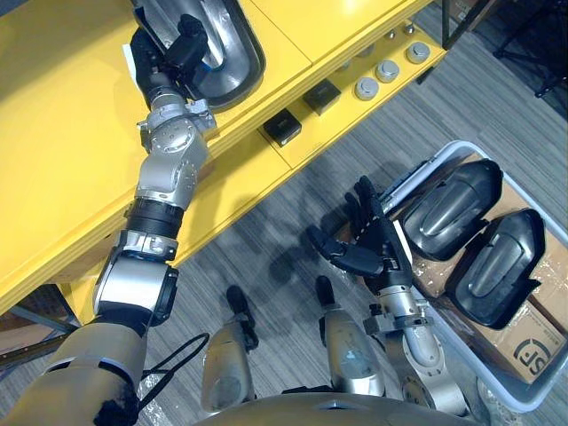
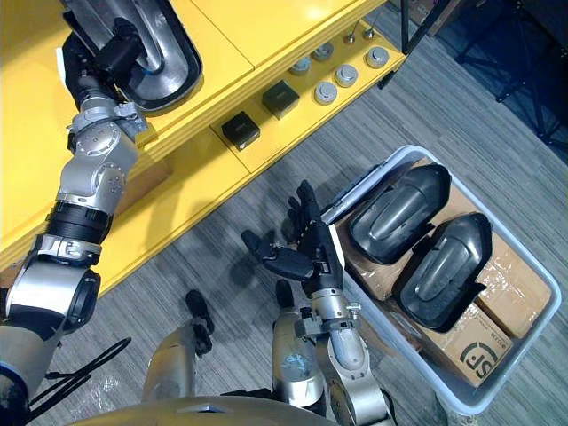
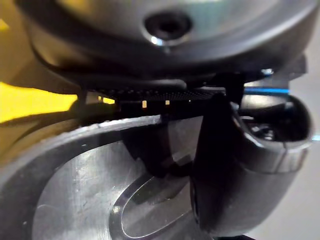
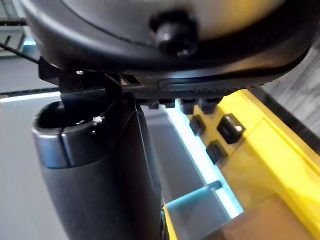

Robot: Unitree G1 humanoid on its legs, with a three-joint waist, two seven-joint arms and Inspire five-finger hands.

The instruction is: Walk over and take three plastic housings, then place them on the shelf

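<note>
1. At far left, the left hand [image 1: 182,49] had its fingers and thumb curled over the rim of a housing [image 1: 235,62].
2. That housing lay on the yellow shelf [image 1: 71,133]. With the grip not yet released, the first placing looked nearly done.
3. The right hand [image 1: 368,244] hovered over the floor [image 1: 266,240] just left of the bin [image 2: 552,306], fingers spread, holding nothing.
4. In the bin at right, a far housing [image 2: 395,213] and a near housing [image 2: 444,266] lay side by side on cardboard [image 2: 484,351].
5. By my reckoning about a third was done. Left to do: let go, then take those two and shelve them.
</note>
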